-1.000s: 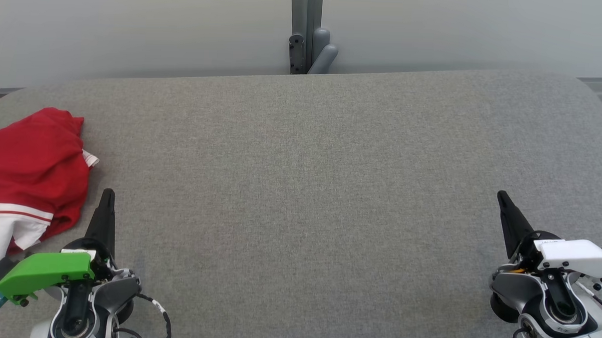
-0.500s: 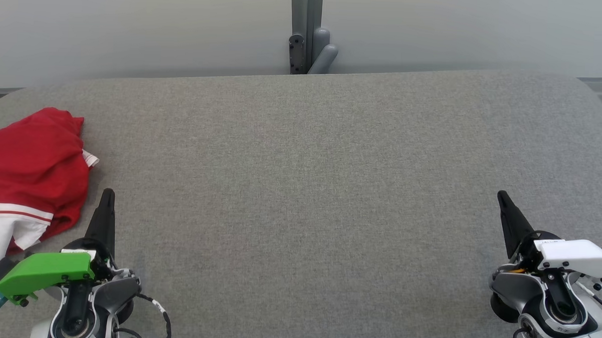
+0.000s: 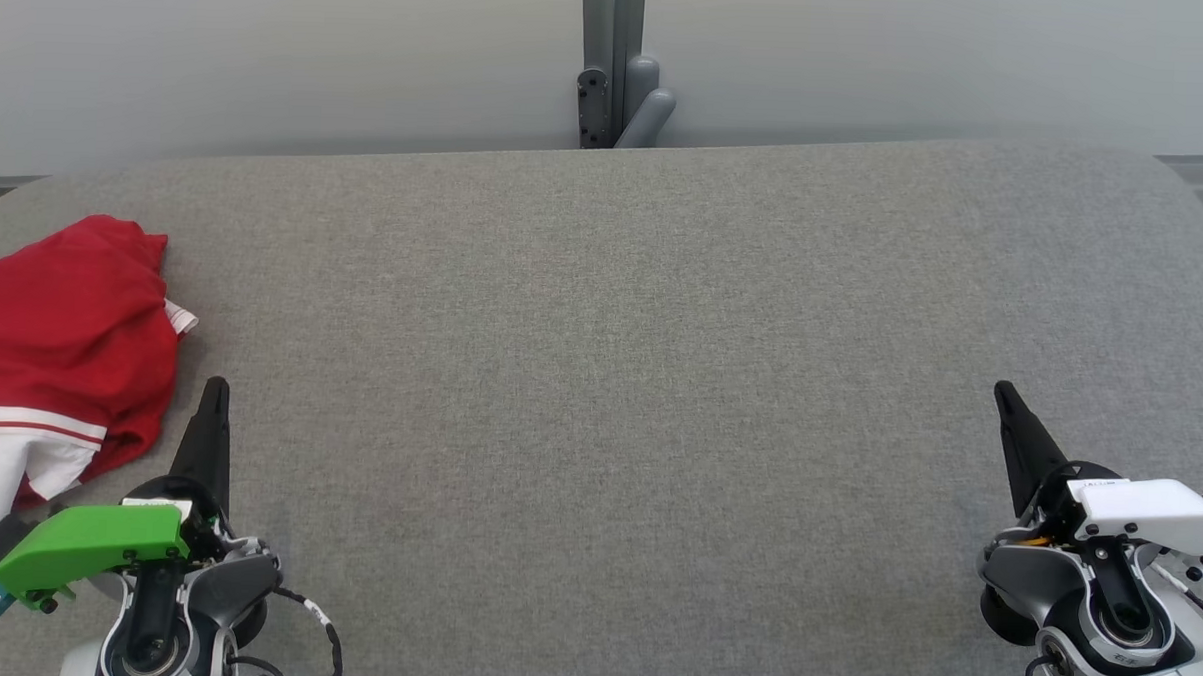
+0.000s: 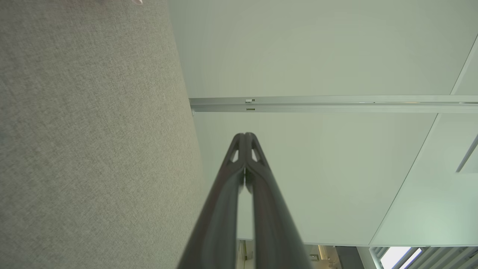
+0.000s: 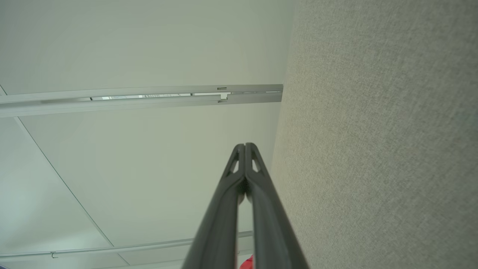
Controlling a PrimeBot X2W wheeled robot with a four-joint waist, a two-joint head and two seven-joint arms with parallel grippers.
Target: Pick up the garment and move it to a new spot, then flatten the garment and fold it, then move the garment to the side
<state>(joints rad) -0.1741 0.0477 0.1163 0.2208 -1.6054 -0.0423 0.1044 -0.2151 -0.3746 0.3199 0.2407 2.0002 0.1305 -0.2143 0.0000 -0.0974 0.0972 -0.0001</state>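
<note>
Left pincer (image 3: 216, 387) and right pincer (image 3: 1003, 390) sit at the near corners of a grey fabric-covered surface (image 3: 611, 358), each with its two dark fingers pressed together to a single point and holding nothing. Seen from the head, the left pincer is at the lower left beneath a green wrist cover (image 3: 94, 545) and the right pincer at the lower right beneath a white wrist cover (image 3: 1146, 502), both pointing away from the robot. The left wrist view shows that arm's fingers (image 4: 220, 216) closed tip to tip, with the grey cloth to one side and a pale panel behind; the right wrist view shows the same of its own fingers (image 5: 222, 224). Just beside the left pincer, on its outer side and reaching a little further back, the red garment (image 3: 61, 329) lies crumpled at the left edge of the surface, a white panel with a thin red stripe at its near end; a narrow strip of grey cloth separates it from the fingers. The right pincer is well apart from the garment, across the broad middle of the surface. Beyond the far edge, a grey metal post (image 3: 611, 58) rises against a pale wall (image 3: 271, 56)
</note>
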